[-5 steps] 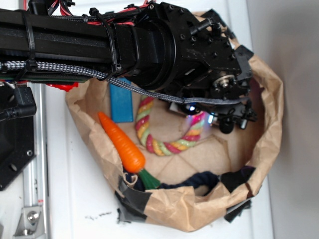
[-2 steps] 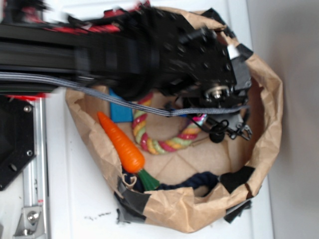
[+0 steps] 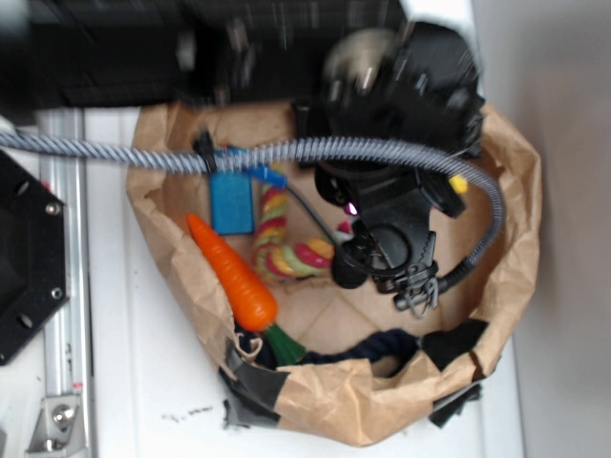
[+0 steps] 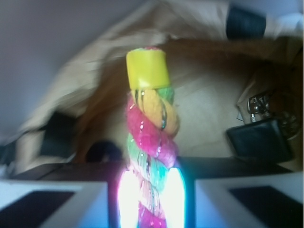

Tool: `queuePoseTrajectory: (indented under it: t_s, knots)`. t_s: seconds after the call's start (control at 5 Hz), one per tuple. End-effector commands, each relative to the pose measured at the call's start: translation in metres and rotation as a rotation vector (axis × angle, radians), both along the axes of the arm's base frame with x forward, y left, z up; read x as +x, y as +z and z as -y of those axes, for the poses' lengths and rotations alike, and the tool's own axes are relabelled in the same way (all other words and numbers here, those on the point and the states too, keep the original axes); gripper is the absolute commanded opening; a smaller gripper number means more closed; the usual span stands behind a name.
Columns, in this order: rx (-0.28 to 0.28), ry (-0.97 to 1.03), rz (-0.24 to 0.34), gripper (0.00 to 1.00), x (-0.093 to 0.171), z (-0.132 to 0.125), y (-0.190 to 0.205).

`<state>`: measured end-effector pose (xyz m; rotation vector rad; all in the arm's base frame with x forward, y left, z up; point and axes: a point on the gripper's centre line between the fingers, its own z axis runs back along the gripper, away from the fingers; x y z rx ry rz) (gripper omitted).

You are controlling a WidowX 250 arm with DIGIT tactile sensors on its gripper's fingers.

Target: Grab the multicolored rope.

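Observation:
The multicolored rope (image 3: 275,239), twisted pink, yellow and pale green, lies bent inside the brown paper bag (image 3: 523,219). One end runs right to my gripper (image 3: 347,253), which hangs down from the black wrist in the middle of the bag. In the wrist view the rope (image 4: 151,137) stands upright between my two glowing pads (image 4: 127,194), pinched on both sides. Its yellow capped end (image 4: 147,69) sticks out past the fingertips. My gripper (image 4: 149,192) is shut on the rope.
An orange plastic carrot (image 3: 237,277) lies at the bag's left wall, beside a blue block (image 3: 232,202). A dark navy rope (image 3: 382,345) rests along the near wall. A braided cable (image 3: 286,153) crosses over the bag. Black tape patches the bag's rim (image 3: 456,343).
The arm has swung and the gripper has shifted left and toward the near wall with the rope's end in it. The rope's wide U has bunched up toward the blue block.

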<state>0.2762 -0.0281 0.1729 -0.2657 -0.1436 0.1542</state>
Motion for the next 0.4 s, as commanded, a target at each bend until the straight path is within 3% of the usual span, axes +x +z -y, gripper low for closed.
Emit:
queuePoseTrajectory:
  t_s: [0.0,0.2]
  knots:
    - [0.098,-0.157,0.026,0.00,0.0000,-0.0111,0.0354]
    - [0.093,-0.247,0.003,0.00,-0.0012,-0.0079,0.0344]
